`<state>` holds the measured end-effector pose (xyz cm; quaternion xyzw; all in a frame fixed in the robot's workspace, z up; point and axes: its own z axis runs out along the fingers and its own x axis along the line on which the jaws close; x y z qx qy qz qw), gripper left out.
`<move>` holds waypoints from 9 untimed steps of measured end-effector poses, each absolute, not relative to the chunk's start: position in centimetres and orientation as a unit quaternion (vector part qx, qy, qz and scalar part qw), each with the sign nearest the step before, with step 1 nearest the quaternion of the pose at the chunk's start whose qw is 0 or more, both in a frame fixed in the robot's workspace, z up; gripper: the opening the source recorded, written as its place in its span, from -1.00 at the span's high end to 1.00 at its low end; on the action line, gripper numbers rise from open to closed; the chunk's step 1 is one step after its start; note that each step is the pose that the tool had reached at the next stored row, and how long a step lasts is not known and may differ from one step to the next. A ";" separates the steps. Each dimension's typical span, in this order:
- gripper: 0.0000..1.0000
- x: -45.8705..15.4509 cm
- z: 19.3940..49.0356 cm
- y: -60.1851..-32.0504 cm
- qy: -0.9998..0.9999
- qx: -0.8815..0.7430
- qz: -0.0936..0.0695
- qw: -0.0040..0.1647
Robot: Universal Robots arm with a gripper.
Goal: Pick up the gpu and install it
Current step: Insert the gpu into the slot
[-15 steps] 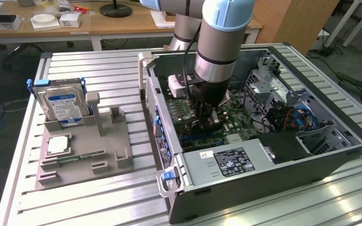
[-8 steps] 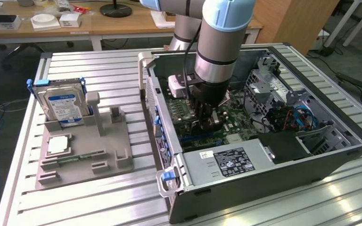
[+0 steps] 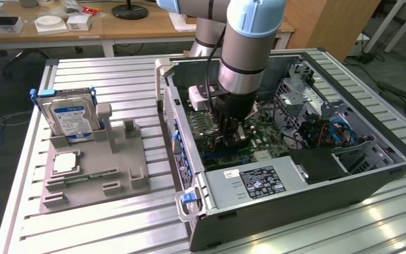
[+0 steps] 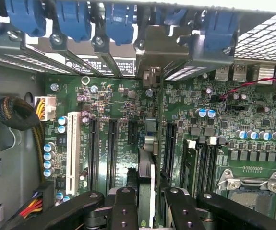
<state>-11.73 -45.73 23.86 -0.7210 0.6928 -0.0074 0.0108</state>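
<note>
Install step in hand: end effector [image 4: 146, 203] pinching the gpu [image 4: 147, 163] edge-on, upright above a motherboard [image 4: 214, 103] slot inside the computer case [image 3: 372, 182]; next calls for straight, square seating pressure.

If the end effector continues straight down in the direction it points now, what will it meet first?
Most likely the motherboard inside the open computer case. The end effector points down at the row of expansion slots, gripping the gpu edge-on, so the card's lower edge should touch there first. Which slot exactly is unclear.
</note>
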 end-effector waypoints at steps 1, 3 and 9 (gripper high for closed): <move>0.47 -11.7 23.9 -45.7 0.693 -0.721 -0.007 0.011; 0.47 -11.7 23.9 -45.7 0.693 -0.721 -0.007 0.011; 0.47 -11.7 23.8 -45.7 0.693 -0.721 -0.007 0.011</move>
